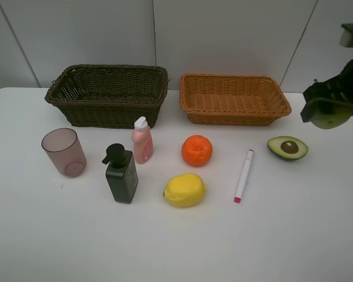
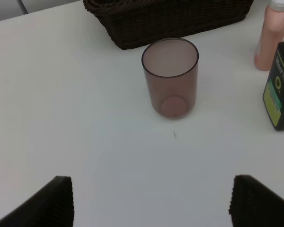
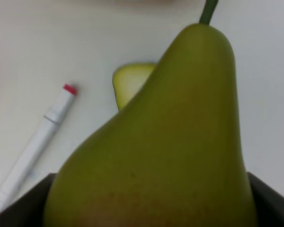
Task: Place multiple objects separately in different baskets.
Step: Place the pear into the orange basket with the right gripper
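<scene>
The right hand (image 1: 328,108), in the air near the light orange basket (image 1: 191,108), is clamped on the broad belly of a green pear-shaped fruit (image 3: 180,142), likely firm, smooth and slippery, while the left hand (image 2: 151,203) hangs spread above the table (image 2: 61,118).

The only label showing is sitting on the pump bottle (image 2: 280,90): white lettering is running up its dark side, too blurred to read, beside a yellow-green panel below a yellow ring. Nothing else is carrying legible text.
</scene>
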